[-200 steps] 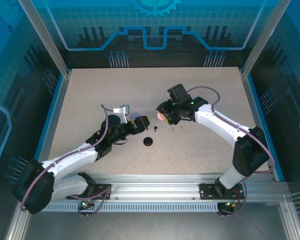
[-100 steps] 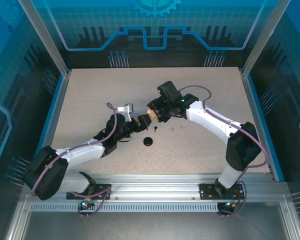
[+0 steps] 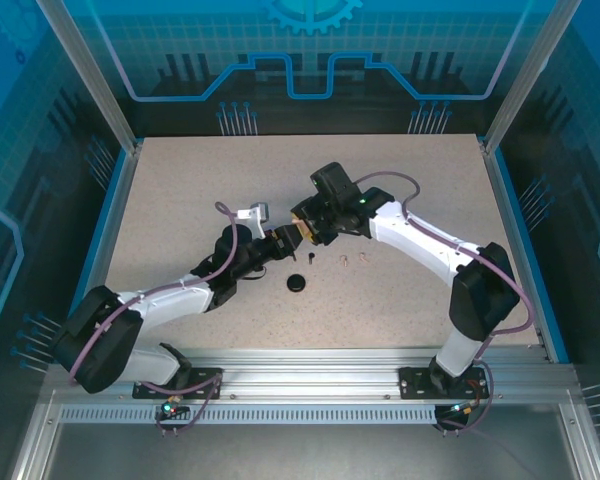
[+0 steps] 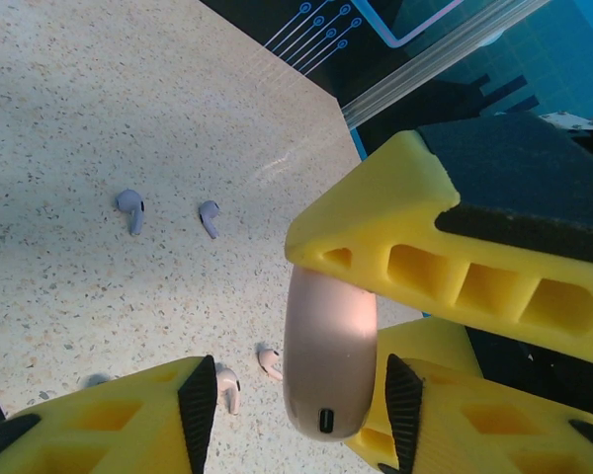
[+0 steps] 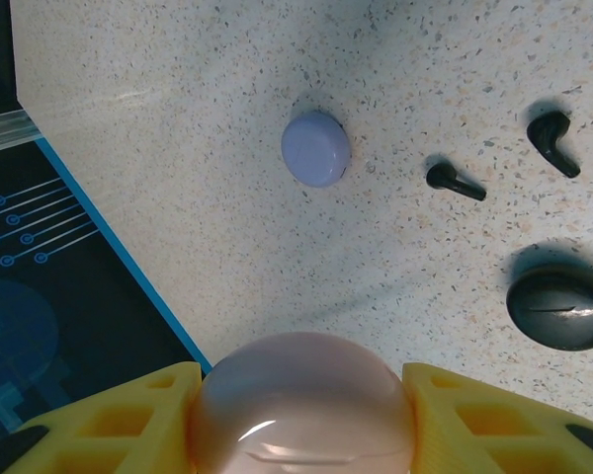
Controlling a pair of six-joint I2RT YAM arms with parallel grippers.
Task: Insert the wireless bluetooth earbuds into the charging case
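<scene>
My right gripper (image 5: 301, 420) is shut on a round pale pink charging case (image 5: 301, 405), lid closed, held above the table. In the left wrist view that case (image 4: 331, 351) hangs edge-on, its port toward the camera, under a right finger (image 4: 445, 257). My left gripper (image 4: 301, 415) is open, its pads on either side of the case with a gap on each side. On the table lie two pale pink earbuds (image 4: 227, 387), two lavender earbuds (image 4: 131, 208) and two black earbuds (image 5: 456, 181). The grippers meet mid-table (image 3: 292, 238).
A lavender case (image 5: 316, 148) and a black case (image 5: 559, 308) lie closed on the speckled table (image 3: 400, 300). The black case (image 3: 297, 283) sits just in front of the grippers. A blue rail (image 5: 109, 227) borders the table.
The left gripper has reached toward the right one and narrowed its jaws around the pink case. The right gripper carried the case left to meet it.
</scene>
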